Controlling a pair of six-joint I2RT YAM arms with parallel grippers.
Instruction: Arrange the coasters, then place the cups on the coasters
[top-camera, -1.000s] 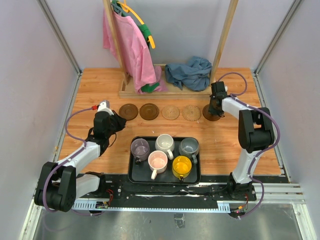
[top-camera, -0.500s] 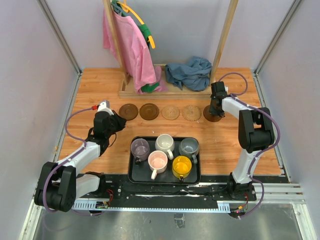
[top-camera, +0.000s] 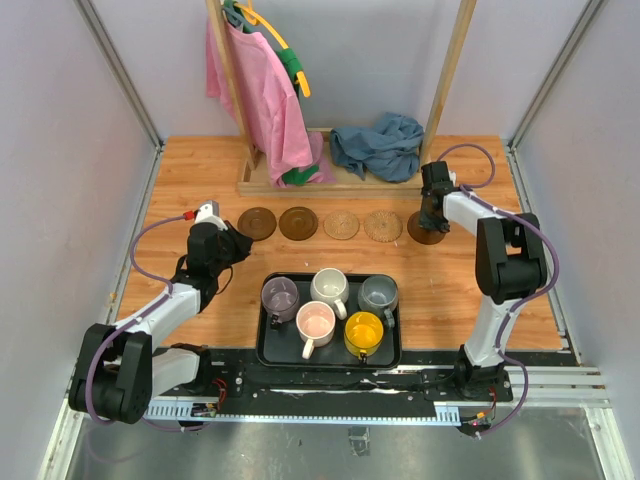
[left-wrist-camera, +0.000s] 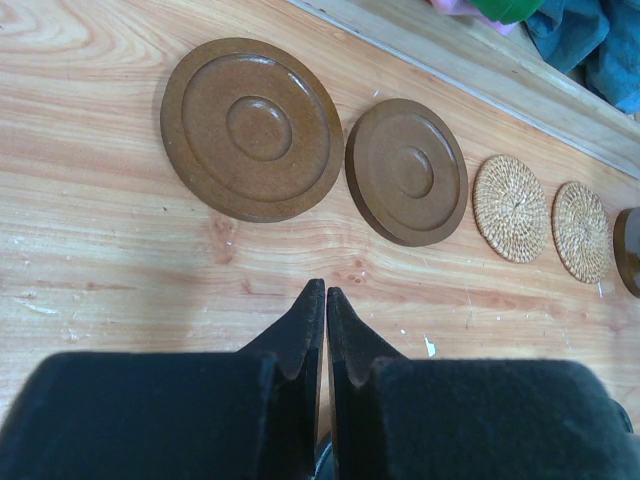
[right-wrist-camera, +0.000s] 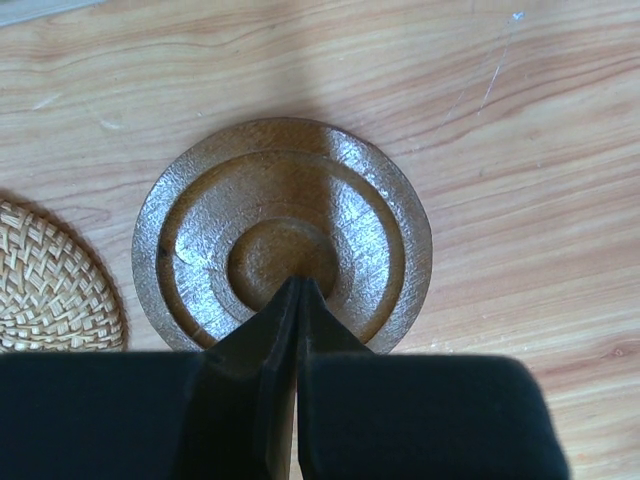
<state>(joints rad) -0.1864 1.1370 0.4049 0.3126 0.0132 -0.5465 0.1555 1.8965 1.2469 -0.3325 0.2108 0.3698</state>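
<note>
Right gripper (right-wrist-camera: 298, 287), fingers pressed together, sat over the centre of the dark brown coaster (right-wrist-camera: 370, 230) mid-frame. The left gripper (left-wrist-camera: 325, 300), closed and empty, hung at lower centre above the table (left-wrist-camera: 100, 250).

Lab robot cell: grey panel walls (top-camera: 60, 120), metal frame posts (top-camera: 118, 72), mounting rail (top-camera: 300, 408) at 6 o'clock, wood tabletop (top-camera: 190, 165), garment rack (top-camera: 448, 70) at 12.

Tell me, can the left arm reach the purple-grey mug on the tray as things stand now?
Probably yes. The left gripper hangs shut above the table left of the tray, and the purple-grey mug stands at the tray's left side, nothing between them. The jaws would have to open first.
</note>
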